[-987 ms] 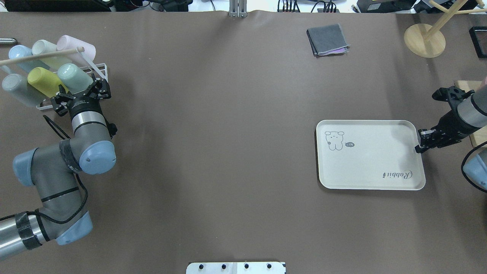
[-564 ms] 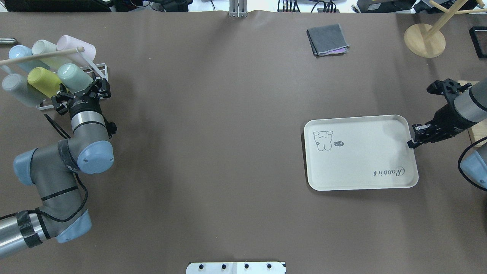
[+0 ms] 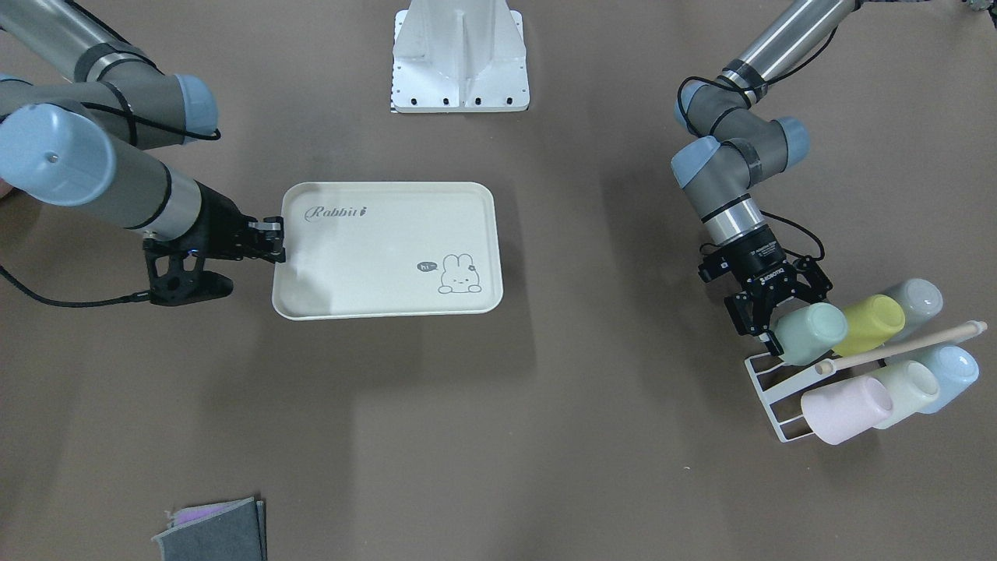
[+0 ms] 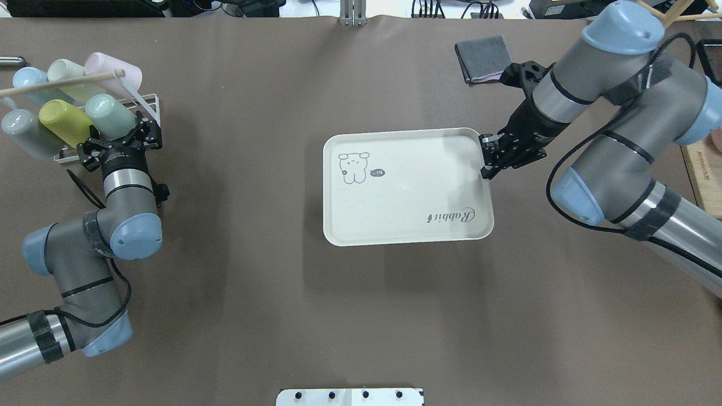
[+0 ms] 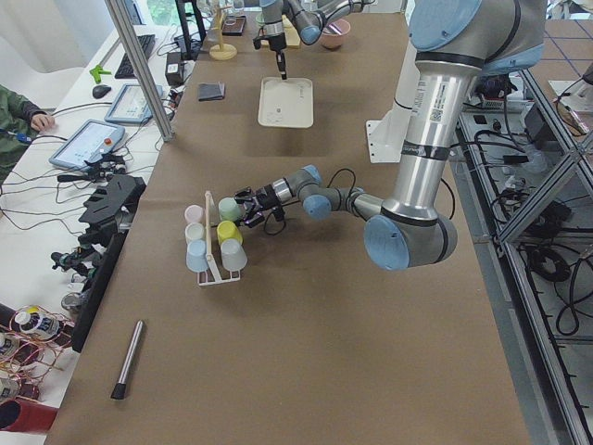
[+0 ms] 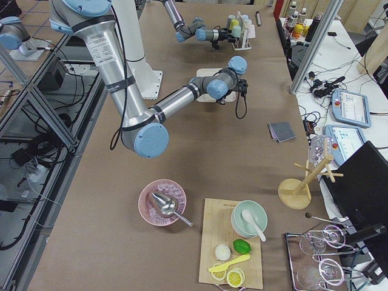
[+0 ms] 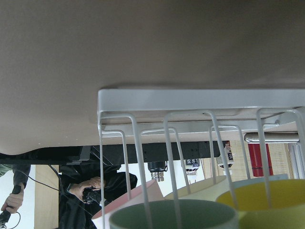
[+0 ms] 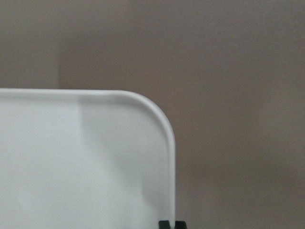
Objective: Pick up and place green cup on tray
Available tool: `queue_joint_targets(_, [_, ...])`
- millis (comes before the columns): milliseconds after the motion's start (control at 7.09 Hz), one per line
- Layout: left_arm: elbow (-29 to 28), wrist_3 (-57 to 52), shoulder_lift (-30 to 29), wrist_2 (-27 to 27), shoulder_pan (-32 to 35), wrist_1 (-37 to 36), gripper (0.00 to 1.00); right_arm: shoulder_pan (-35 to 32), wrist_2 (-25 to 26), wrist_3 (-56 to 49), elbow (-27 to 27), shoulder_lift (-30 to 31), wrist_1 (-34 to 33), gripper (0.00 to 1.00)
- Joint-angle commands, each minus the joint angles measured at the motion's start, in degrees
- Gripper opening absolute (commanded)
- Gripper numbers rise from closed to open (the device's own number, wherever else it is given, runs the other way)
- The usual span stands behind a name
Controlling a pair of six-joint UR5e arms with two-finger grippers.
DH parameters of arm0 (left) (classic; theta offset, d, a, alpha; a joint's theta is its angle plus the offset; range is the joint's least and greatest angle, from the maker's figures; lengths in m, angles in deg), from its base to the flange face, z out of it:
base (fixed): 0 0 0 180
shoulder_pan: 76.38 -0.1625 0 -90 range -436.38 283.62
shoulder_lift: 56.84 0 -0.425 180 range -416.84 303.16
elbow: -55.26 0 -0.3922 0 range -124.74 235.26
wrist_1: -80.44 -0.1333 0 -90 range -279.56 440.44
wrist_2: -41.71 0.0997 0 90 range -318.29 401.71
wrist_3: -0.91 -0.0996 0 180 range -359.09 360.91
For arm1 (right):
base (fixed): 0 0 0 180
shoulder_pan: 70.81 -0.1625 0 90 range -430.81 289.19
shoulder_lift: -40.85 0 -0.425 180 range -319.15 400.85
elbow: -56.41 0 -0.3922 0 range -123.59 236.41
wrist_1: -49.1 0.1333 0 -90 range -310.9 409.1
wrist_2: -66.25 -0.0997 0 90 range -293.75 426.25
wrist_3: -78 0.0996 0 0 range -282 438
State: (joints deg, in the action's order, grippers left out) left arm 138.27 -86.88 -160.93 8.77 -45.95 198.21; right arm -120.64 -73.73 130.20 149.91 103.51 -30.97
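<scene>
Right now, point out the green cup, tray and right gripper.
green cup (image 4: 114,120), overhead view, its side wall.
tray (image 4: 403,194), overhead view, bare middle.
right gripper (image 4: 486,169), overhead view, between fingers at tray rim.

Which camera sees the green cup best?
The exterior front-facing view: the green cup lies tilted on the rack, big and bright, its whole side showing. Overhead shows it too; the left wrist camera catches only its rim; side views show it tiny.

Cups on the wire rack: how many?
6, all on the rack: green cup, yellow-green cup, grey cup in the row nearer the robot; pink cup, whitish cup, blue cup behind. None looks hidden.
</scene>
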Motion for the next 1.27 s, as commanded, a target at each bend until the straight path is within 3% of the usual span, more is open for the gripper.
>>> queue_joint_targets(0, [-1.4, -0.1, -0.1, 0.0, 0.0, 1.7, 0.99, 4.5, 3.1, 4.8, -5.9, -6.1, 3.3, 0.0])
queue_joint_targets(282, [-1.4, -0.1, -0.2, 0.1, -0.1, 1.6, 0.98, 6.0, 5.0, 6.7, -10.6, -7.5, 10.0, 0.0])
queue_joint_targets(564, [-1.5, -0.3, -0.9, 0.1, -0.1, 1.5, 0.7, 8.0, 5.2, 6.6, -10.8, -7.4, 10.5, 0.0])
queue_joint_targets(1128, [-1.4, -0.4, -0.8, 0.0, 0.1, 1.6, 0.68, 9.9, 5.3, 6.9, -9.2, -4.7, 10.5, 0.0])
